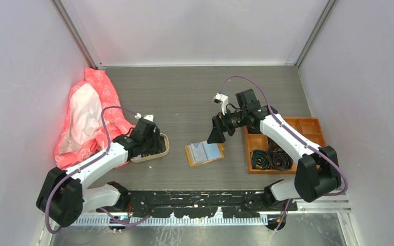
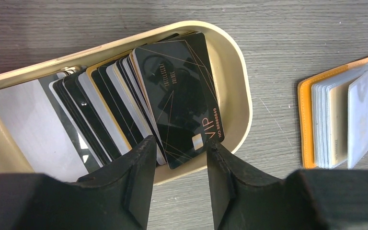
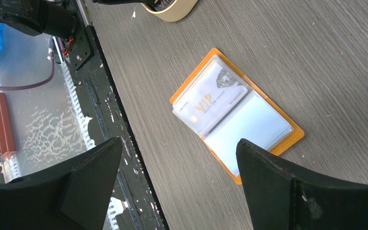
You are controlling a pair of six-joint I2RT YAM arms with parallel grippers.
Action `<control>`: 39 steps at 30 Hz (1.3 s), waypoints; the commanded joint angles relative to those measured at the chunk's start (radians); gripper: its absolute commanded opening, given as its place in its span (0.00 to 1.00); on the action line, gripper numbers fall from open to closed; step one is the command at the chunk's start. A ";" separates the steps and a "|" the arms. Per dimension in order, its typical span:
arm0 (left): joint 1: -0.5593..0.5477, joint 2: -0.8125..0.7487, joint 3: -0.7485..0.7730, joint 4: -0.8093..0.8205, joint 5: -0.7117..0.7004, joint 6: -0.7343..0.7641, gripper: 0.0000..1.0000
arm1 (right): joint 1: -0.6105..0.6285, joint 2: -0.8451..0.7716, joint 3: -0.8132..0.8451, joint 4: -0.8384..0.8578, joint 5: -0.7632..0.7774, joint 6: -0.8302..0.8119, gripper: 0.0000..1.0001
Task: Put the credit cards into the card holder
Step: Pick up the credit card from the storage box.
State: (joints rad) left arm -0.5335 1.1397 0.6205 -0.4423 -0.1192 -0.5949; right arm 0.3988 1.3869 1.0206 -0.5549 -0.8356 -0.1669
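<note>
Our left gripper [image 2: 181, 143] straddles the front of the credit cards [image 2: 172, 96], fanned in the beige tray [image 2: 237, 91] for easy picking, jaws half-spread, not pinching; our right gripper [image 3: 179, 143] hovers, jaws wide, by the card holder [image 3: 249, 120], unfolded flat to receive them

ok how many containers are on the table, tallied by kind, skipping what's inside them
tray: 1
card holder: 1
orange box: 1
pink bag: 1
total: 4
</note>
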 commanded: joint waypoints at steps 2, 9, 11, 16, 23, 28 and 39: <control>0.013 0.031 0.020 0.069 0.003 0.001 0.43 | -0.007 -0.006 0.013 0.009 -0.038 -0.010 0.94; 0.026 0.042 0.014 0.084 0.029 0.006 0.22 | -0.013 -0.011 0.013 0.008 -0.048 -0.012 0.94; 0.029 0.033 0.018 0.077 0.035 0.007 0.14 | -0.014 -0.013 0.013 0.008 -0.051 -0.012 0.94; 0.037 -0.025 0.025 0.041 0.047 0.016 0.00 | -0.019 -0.017 0.010 0.008 -0.064 -0.012 0.93; 0.081 -0.084 0.003 0.049 0.130 0.015 0.00 | -0.018 -0.014 0.007 0.008 -0.082 -0.011 0.93; 0.102 -0.087 -0.008 0.074 0.191 0.006 0.00 | -0.018 -0.011 0.006 0.010 -0.091 -0.010 0.93; 0.157 -0.006 -0.050 0.208 0.321 -0.033 0.00 | -0.019 -0.009 0.004 0.010 -0.095 -0.011 0.93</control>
State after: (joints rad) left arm -0.4004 1.1114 0.5892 -0.3401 0.1211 -0.6022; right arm 0.3836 1.3880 1.0206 -0.5556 -0.9028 -0.1699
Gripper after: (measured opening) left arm 0.005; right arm 0.933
